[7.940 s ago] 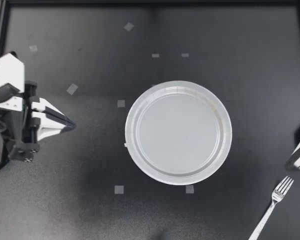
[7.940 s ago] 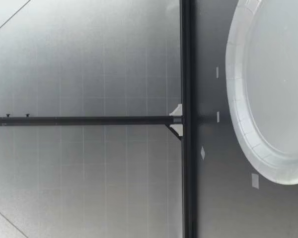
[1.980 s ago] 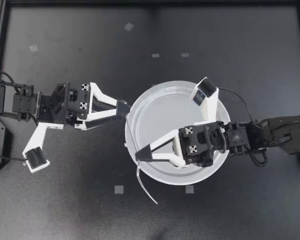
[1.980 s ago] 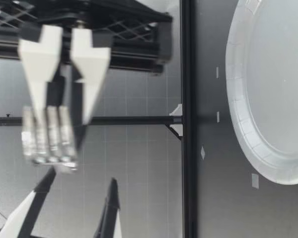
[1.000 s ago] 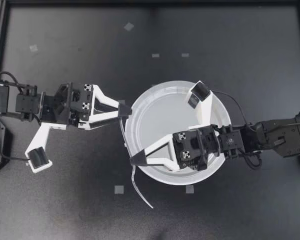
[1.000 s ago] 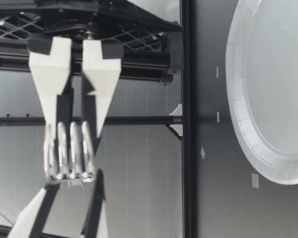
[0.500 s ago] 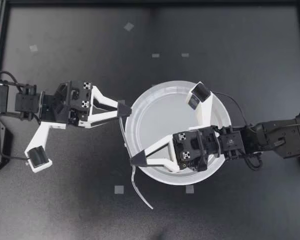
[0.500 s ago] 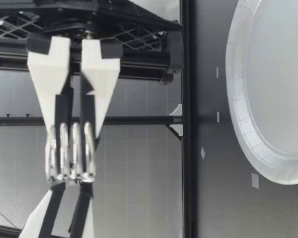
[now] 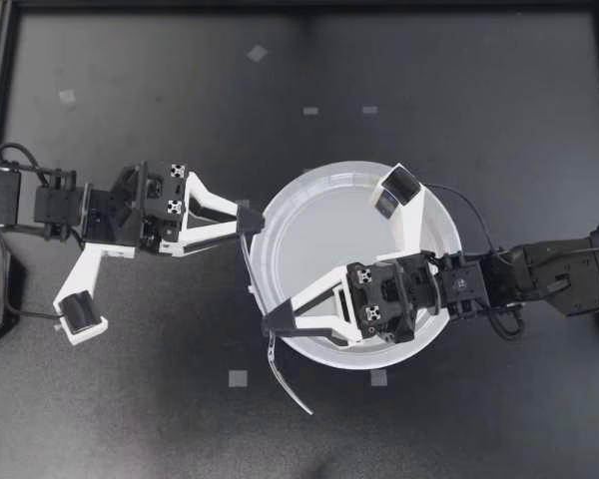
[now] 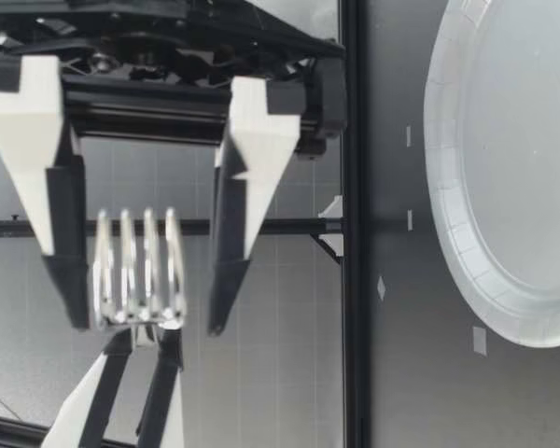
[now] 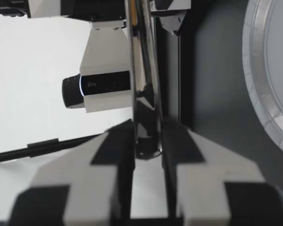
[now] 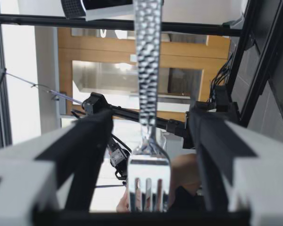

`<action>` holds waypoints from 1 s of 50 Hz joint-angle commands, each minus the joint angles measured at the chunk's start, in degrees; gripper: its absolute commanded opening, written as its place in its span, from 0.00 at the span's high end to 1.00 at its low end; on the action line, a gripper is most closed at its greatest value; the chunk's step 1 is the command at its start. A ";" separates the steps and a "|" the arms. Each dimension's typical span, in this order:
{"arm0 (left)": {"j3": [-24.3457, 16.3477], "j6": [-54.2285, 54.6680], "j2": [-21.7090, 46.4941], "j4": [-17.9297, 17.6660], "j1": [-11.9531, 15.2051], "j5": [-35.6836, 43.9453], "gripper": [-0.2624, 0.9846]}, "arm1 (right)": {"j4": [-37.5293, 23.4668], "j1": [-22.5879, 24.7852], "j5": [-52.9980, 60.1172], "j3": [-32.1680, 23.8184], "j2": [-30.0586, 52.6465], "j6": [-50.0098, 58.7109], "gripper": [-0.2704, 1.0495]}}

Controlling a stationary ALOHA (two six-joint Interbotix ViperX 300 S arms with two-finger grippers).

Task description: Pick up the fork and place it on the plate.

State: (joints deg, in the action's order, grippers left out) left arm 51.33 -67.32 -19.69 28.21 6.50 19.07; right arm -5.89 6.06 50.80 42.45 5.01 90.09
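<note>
The fork (image 12: 146, 70) is bright polished metal. Its tines are mirror-glossy and its handle has a hammered, dimpled texture. The plate (image 9: 324, 172) is white, either thin paper or plastic; I cannot tell which. It is smooth in the middle with a faint sheen, and its rim is finely ribbed. The table (image 9: 459, 100) is matt black and slightly grainy. Small tape squares (image 9: 238, 378) on it are pale and dull. The robot's left gripper (image 9: 248, 228) and right gripper (image 9: 270, 327) have smooth white plastic fingers (image 10: 261, 121) faced with matt black pads (image 10: 227, 252).
</note>
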 commanded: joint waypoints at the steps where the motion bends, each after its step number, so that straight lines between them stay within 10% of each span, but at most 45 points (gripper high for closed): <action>1: -0.70 0.35 0.09 -2.20 0.09 0.53 0.73 | -0.09 0.09 0.26 0.18 -2.64 -1.49 0.30; 24: 5.45 10.20 1.85 -20.30 -1.14 -0.97 0.73 | -0.09 -3.87 -10.28 11.07 -16.26 -15.64 0.30; 50: 1.76 35.33 8.70 -22.15 -3.25 -18.28 0.73 | 0.97 -6.06 -43.59 16.88 -38.94 -34.89 0.30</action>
State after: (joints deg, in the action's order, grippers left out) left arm 56.95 -38.50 -13.10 6.33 3.34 5.45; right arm -5.89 0.35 7.29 57.74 -31.55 55.20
